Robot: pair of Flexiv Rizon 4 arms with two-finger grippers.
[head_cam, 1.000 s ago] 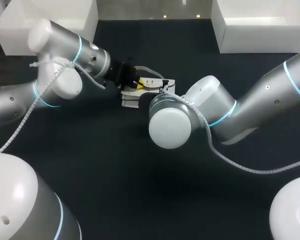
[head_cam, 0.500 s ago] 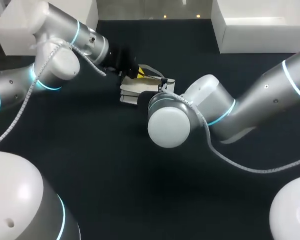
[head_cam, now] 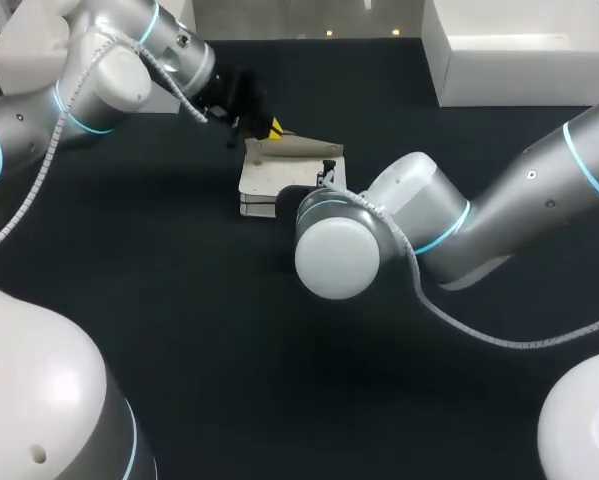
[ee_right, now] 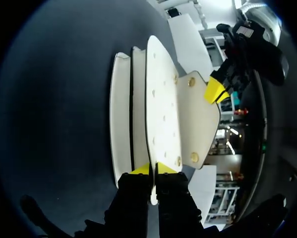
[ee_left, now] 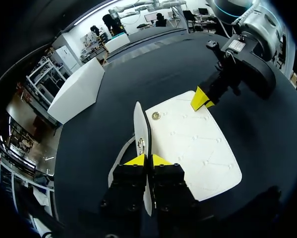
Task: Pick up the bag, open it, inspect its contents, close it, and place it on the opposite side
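**A:** Head view, nearest first: what has the right arm (head_cam: 499, 210) got?

**B:** It comes in from the right, and its wrist covers the near right edge of the bag (head_cam: 264, 180). The bag lies flat on the dark table (head_cam: 179, 330), about mid-table.

**A:** And its fingers?

**B:** The right wrist view shows the right gripper (ee_right: 153, 171) pinched on a thin white panel of the bag. Both yellow tips press it, with almost no gap between them.

**A:** Further out?

**B:** The left gripper (ee_left: 148, 159) is clamped just as tight on the rim of the flap (ee_left: 140, 124). The flap stands up along the bag's far edge, and a round metal snap (ee_left: 155, 115) sits on the panel just beside it.

**A:** Beyond the bag?

**B:** A white box (head_cam: 509, 50) sits at the table's far right corner. Another box (head_cam: 19, 70) sits at the far left, partly behind the left arm (head_cam: 89, 70)
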